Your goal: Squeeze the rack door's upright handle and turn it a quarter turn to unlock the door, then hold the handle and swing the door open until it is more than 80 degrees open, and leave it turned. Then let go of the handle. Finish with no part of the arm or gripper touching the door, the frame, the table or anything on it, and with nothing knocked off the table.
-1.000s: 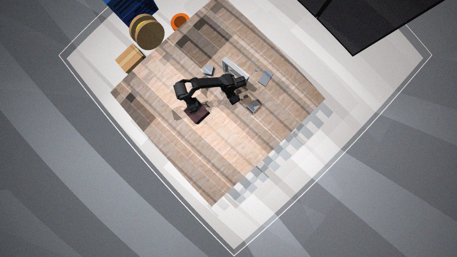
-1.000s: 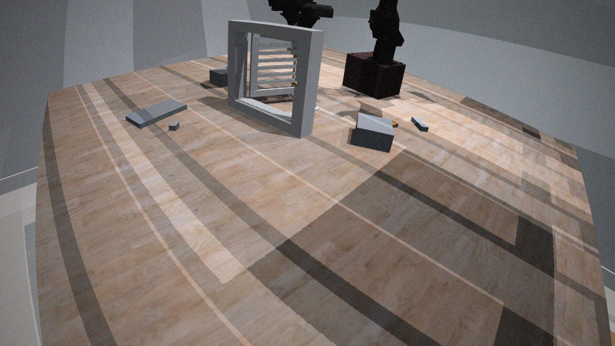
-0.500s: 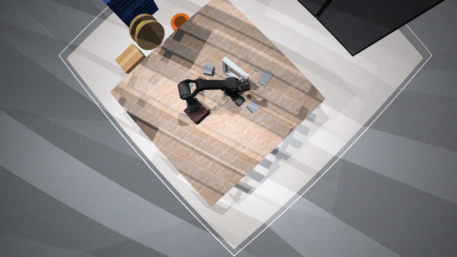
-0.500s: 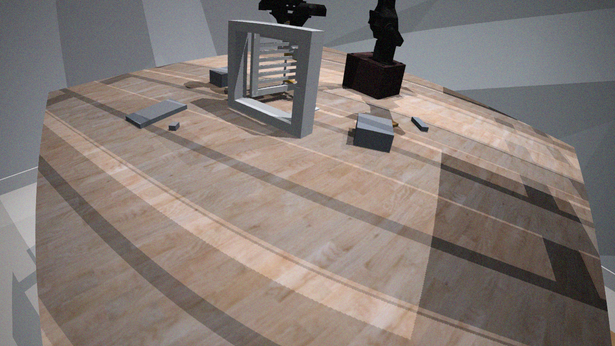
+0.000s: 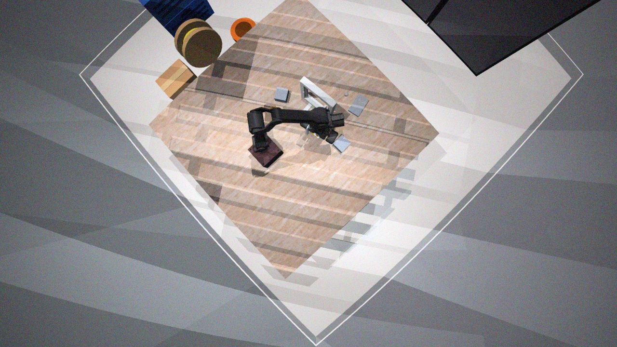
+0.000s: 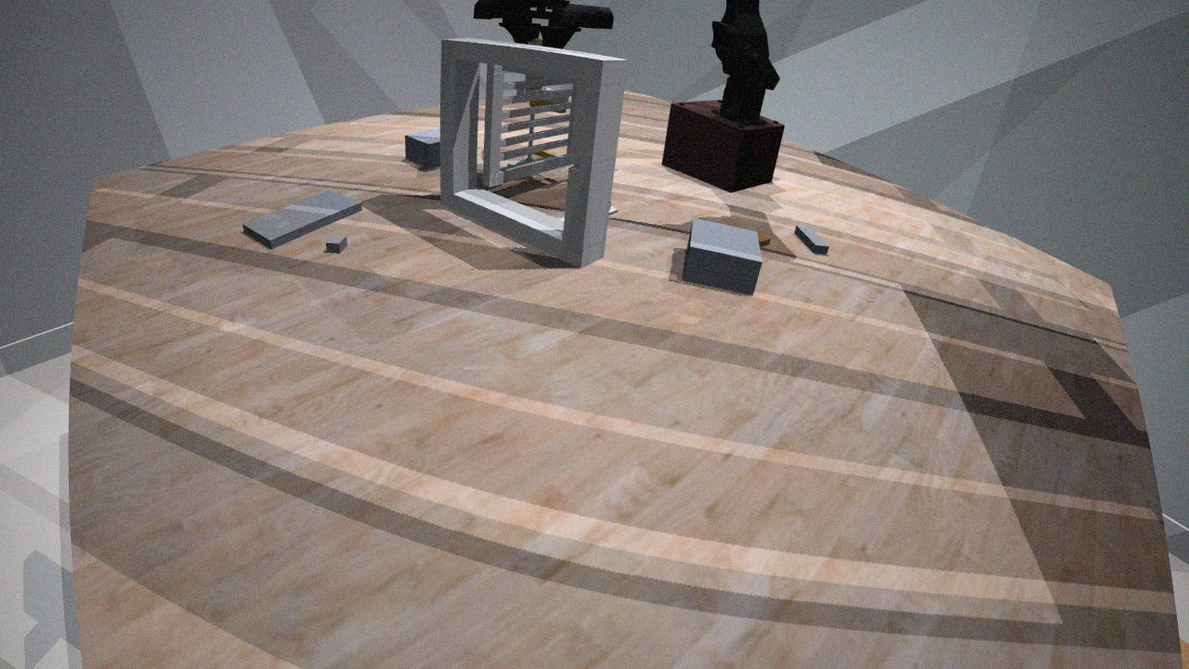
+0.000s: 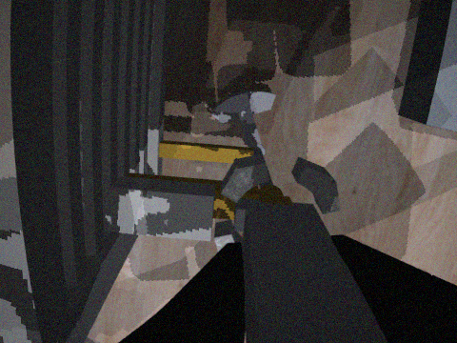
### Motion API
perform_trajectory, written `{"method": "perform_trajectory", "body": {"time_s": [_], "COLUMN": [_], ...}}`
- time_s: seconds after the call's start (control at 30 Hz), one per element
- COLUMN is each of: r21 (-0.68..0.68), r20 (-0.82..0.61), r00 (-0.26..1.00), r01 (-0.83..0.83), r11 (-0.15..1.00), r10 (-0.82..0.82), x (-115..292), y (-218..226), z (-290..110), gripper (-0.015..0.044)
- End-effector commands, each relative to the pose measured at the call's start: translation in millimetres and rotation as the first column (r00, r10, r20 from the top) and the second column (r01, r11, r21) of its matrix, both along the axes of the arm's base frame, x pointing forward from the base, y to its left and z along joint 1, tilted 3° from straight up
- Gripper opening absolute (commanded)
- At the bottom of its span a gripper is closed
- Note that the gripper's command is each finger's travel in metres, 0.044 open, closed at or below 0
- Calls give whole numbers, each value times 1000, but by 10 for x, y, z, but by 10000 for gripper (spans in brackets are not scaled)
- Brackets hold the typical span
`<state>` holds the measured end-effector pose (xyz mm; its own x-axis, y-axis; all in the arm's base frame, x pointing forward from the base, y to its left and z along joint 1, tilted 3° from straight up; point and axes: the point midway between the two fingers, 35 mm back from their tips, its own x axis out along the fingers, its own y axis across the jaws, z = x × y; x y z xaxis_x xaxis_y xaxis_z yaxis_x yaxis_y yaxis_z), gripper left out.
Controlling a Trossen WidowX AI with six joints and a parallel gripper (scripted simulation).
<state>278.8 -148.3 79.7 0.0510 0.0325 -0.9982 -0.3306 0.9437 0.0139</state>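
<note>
The grey rack frame (image 5: 316,92) (image 6: 594,166) stands upright on the table. Its slatted door (image 6: 491,133) (image 7: 86,119) stands partly open on the arm's side of the frame; its exact angle cannot be read. Yellow parts of the handle (image 7: 267,194) show at the fingertips in the wrist view. My gripper (image 7: 285,254) points down beside the door and is shut on the handle. In the top view the arm covers most of the gripper, handle and door. The handle's turn cannot be judged clearly.
The arm's base (image 5: 266,153) (image 6: 723,145) stands near the frame. Grey blocks surround it: a thick one (image 5: 281,94) (image 6: 723,257), a flat one (image 5: 358,104) (image 6: 301,218), one near the gripper (image 5: 341,143) (image 6: 424,148), a tiny one (image 5: 345,94) (image 6: 336,244) and a small strip (image 6: 811,239).
</note>
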Motion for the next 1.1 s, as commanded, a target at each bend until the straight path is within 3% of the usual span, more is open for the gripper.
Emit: {"method": "perform_trajectory", "body": {"time_s": [0.0, 0.37, 0.7, 1.07], "r21": [0, 0, 0, 0], "r20": [-1, -1, -1, -1], "r00": [999, 999, 999, 999], "r01": [-33, -33, -33, -33], "r11": [999, 999, 999, 999], "r10": [33, 33, 33, 33], "x": [14, 13, 13, 18], "y": [-21, -20, -20, -32], "z": [1, 2, 2, 127], "gripper": [11, 11, 273, 283]}}
